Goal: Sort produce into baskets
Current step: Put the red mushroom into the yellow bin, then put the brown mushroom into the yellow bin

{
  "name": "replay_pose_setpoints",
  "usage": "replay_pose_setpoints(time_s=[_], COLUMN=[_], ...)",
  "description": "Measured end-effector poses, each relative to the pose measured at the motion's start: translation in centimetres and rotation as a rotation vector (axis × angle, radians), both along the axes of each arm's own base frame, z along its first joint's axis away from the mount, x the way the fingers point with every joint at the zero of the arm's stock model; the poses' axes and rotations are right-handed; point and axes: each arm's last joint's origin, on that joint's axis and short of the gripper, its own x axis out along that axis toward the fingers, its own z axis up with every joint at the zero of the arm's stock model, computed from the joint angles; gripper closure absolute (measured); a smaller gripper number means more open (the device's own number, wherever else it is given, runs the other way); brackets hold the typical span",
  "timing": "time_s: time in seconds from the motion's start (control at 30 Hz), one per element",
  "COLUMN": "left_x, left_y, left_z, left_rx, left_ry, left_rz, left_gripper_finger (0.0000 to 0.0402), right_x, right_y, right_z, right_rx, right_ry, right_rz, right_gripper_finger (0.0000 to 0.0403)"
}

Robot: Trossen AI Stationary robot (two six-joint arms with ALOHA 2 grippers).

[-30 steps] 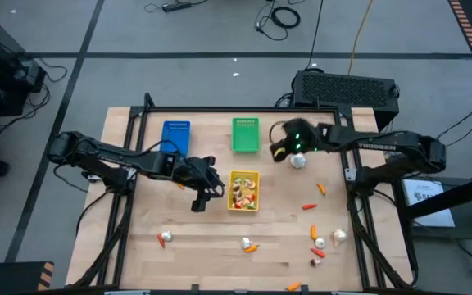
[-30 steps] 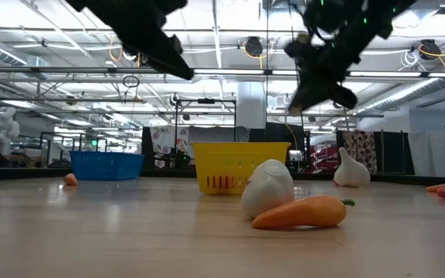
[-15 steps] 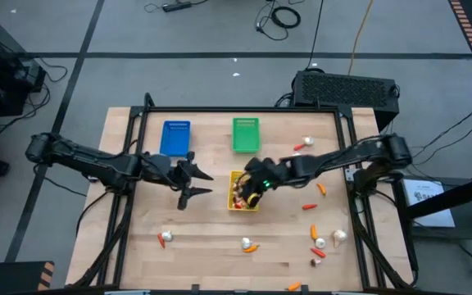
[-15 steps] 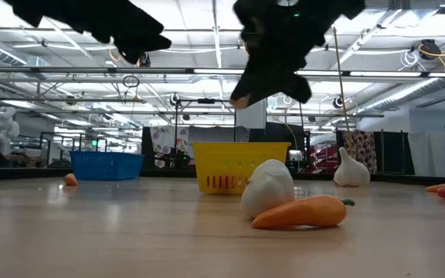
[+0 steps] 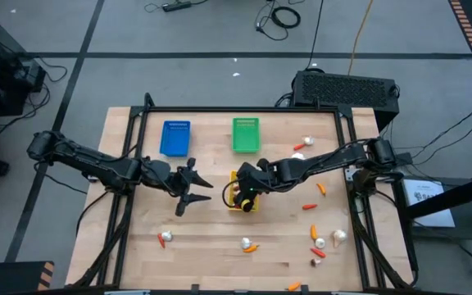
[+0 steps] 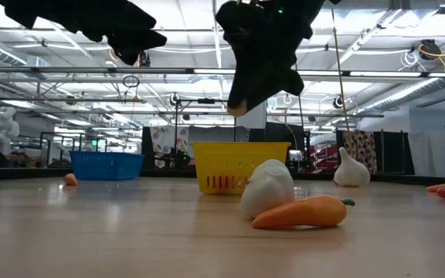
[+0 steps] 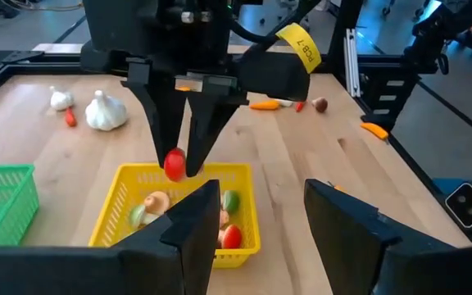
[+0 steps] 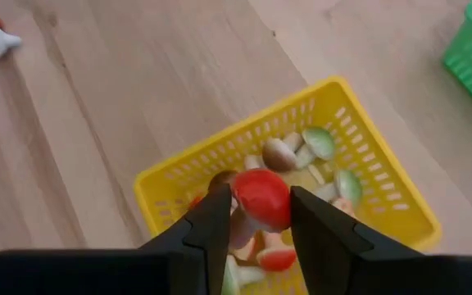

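Note:
My right gripper (image 8: 256, 221) is shut on a small red round piece (image 8: 262, 199) just above the yellow basket (image 8: 367, 156), which holds several small produce pieces. The same piece shows in the left wrist view (image 7: 174, 163). My left gripper (image 5: 193, 190) is open and empty, above the table to the left of the yellow basket (image 5: 234, 197). The blue basket (image 5: 175, 138) and the green basket (image 5: 246, 135) stand on the table's far side. White bulbs and orange carrot pieces lie loose on the table. My right gripper pinches the red piece by its two sides (image 7: 174, 163) between its two fingers, at their free ends. The fingers (image 7: 156, 106) come from above and point down. The piece is lifted clear, over the yellow basket's inside.
A white bulb (image 5: 165, 238) lies near the front left. A bulb and a carrot (image 5: 248, 244) lie at the front middle. Several pieces (image 5: 322, 242) lie at the front right. Carrots (image 5: 321, 188) and bulbs (image 5: 301, 149) lie right of the baskets.
My right gripper has swung from the far right, beside the green basket, toward the table's left and near side, and now stands over the yellow basket with the red piece. My left gripper has drawn back a little toward the table's left edge.

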Motion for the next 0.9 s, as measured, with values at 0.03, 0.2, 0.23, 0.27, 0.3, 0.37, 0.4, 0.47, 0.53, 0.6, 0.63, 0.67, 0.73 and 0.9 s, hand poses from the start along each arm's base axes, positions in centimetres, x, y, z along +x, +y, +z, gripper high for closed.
replay_pose_setpoints(time_s=[0.03, 0.2, 0.23, 0.27, 0.3, 0.37, 0.4, 0.47, 0.53, 0.6, 0.63, 0.67, 0.73, 0.9], left_x=[0.0, 0.0, 0.0, 0.0, 0.0, 0.0, 0.0, 0.0, 0.0, 0.0, 0.0, -0.1, -0.1, -0.1], left_y=[0.0, 0.0, 0.0, 0.0, 0.0, 0.0, 0.0, 0.0, 0.1, 0.1, 0.1, 0.1, 0.1, 0.1], left_z=[0.0, 0.0, 0.0, 0.0, 0.0, 0.0, 0.0, 0.0, -0.1, -0.1, -0.2, -0.2, -0.2, -0.2], left_rx=[0.005, 0.028, 0.029, 0.029, 0.029, 0.029, 0.029, 0.028, 0.029, 0.031, 0.032, 0.033, 0.038, 0.073], left_ry=[0.0, -0.005, -0.005, -0.005, -0.005, -0.005, -0.005, -0.004, 0.001, 0.009, 0.012, 0.014, 0.014, 0.009], left_rz=[0.0, 0.002, 0.002, 0.002, 0.002, 0.003, 0.003, 0.003, 0.003, 0.003, 0.004, 0.004, 0.003, -0.006], left_gripper_finger=[0.0217, 0.0217, 0.0217, 0.0217, 0.0217, 0.0217, 0.0217, 0.0217, 0.0217, 0.0217, 0.0217, 0.0217, 0.0217, 0.0217], right_x=[-0.1, -0.3, -0.3, -0.3, -0.3, -0.4, -0.5, -0.7, -1.1, -1.5, -1.6, -1.8, -2.4, -4.1], right_y=[0.0, 0.0, 0.0, 0.0, 0.0, 0.0, -0.1, -0.1, 0.0, 0.1, 0.2, 0.4, 0.8, 3.1], right_z=[0.0, 0.1, 0.1, 0.1, 0.1, 0.1, 0.1, 0.4, 0.9, 1.1, 1.2, 1.2, 1.5, 2.0], right_rx=[0.003, 0.011, 0.011, 0.011, 0.01, 0.006, 0.005, 0.01, 0.048, 0.099, 0.13, 0.16, 0.213, 0.302], right_ry=[0.011, 0.013, 0.015, 0.016, 0.017, 0.023, 0.029, 0.039, 0.041, 0.063, 0.072, 0.085, 0.118, 0.205], right_rz=[-0.006, -0.02, -0.02, -0.019, -0.018, -0.012, -0.01, -0.002, 0.019, 0.02, 0.019, 0.019, 0.024, -0.001], right_gripper_finger=[0.0284, 0.0279, 0.0279, 0.0279, 0.0279, 0.028, 0.028, 0.028, 0.028, 0.028, 0.028, 0.028, 0.028, 0.028])
